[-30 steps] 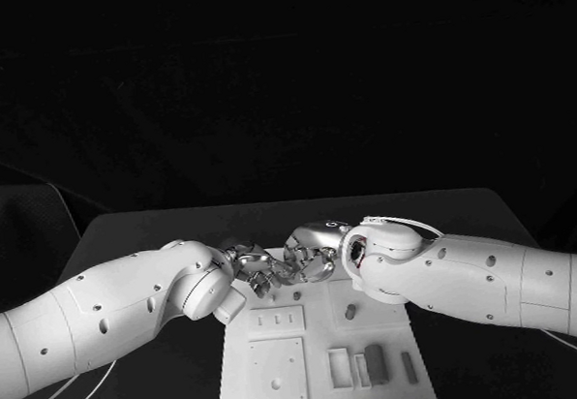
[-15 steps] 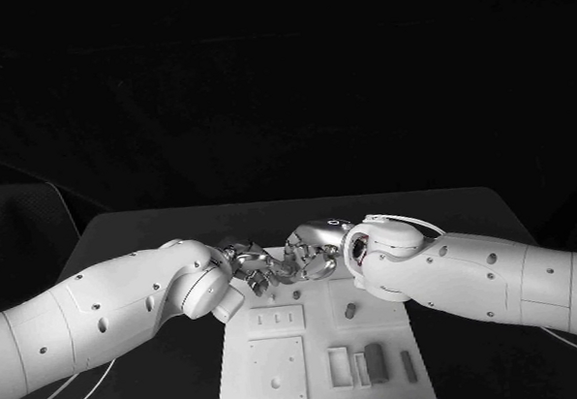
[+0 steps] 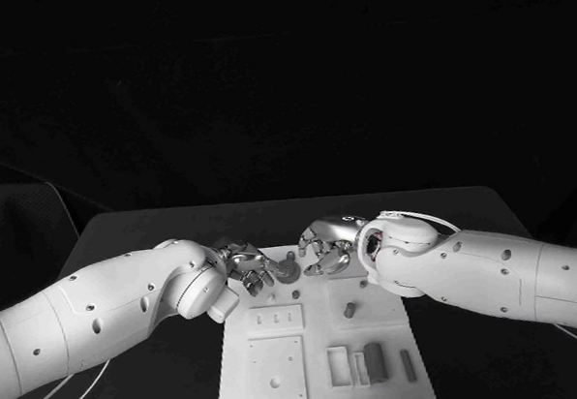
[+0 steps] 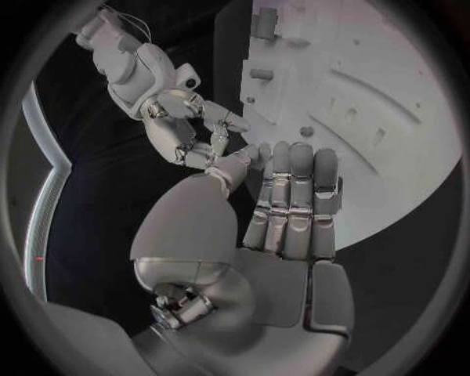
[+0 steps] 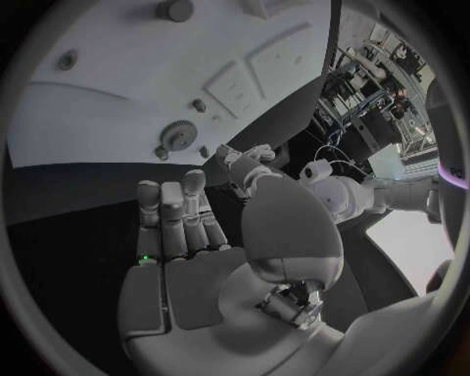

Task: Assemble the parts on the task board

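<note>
You're looking at an early stage, I'd judge: the task board is sitting mid-bench with most parts lying loose. Counting: two grey bars are lying side by side at the near right, one short peg is standing mid-board, and one gear is resting at the far end. The left hand and right hand are hovering either side of that gear, the left mostly closed, the right opening and grasping nothing. Seating the bars, and probably the gear, is what's remaining.
</note>
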`<act>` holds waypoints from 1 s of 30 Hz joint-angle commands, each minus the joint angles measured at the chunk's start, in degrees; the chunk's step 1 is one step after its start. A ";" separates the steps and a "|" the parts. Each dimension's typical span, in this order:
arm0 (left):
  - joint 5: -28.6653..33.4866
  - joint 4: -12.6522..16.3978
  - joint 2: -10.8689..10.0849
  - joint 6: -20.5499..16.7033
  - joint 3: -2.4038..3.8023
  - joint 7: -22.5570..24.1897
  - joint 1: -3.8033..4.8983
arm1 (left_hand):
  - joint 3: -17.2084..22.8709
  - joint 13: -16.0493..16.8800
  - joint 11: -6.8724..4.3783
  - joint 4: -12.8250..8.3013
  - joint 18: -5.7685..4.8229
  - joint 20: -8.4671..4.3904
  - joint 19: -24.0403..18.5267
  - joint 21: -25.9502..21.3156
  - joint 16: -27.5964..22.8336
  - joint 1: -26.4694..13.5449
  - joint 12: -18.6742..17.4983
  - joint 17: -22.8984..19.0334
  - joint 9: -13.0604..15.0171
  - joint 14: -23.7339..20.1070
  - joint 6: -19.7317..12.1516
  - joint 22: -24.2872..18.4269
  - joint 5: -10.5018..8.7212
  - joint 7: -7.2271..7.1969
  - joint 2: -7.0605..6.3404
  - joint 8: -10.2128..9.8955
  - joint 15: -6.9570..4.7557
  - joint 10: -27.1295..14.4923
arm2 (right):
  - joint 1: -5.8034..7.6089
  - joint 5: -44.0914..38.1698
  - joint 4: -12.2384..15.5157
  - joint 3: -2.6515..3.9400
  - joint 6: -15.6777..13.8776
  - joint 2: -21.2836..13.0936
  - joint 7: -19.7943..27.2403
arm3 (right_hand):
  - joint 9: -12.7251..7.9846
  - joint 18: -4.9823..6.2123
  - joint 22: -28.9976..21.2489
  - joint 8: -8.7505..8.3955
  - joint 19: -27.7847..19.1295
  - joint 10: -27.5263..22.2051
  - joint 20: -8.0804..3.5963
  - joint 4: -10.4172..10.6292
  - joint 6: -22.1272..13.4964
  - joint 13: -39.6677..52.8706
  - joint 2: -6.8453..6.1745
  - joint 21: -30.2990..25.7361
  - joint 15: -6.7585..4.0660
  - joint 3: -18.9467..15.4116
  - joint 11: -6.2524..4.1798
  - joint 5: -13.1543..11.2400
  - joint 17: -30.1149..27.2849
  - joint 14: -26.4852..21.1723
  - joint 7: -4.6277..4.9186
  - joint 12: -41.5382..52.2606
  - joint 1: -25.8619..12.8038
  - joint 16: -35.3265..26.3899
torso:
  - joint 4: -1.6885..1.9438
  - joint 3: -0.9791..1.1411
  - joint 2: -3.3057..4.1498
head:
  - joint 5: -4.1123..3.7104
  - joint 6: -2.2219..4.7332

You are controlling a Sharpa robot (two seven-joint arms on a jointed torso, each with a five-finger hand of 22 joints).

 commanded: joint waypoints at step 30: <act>-13.87 2.28 1.86 2.70 -3.80 -9.16 1.45 | -0.17 0.24 -1.22 3.86 1.96 -0.47 1.83 2.37 1.47 -6.83 0.85 1.91 1.68 2.53 4.74 0.82 0.21 -1.83 -2.14 2.47 -1.10 4.16 | 0.47 31.73 -16.70 3.45 -11.92 -3.38 15.26 | 0.14 -0.29 -0.24 0.76 -0.56 -0.84 -0.21 0.24 0.90 -0.24 0.77 1.37 0.04 0.16 0.06 -0.23 -0.29 -0.62 -0.19 -0.18 -0.38 -0.41 | 0.22 -0.19 -0.25 | 0.94 -1.51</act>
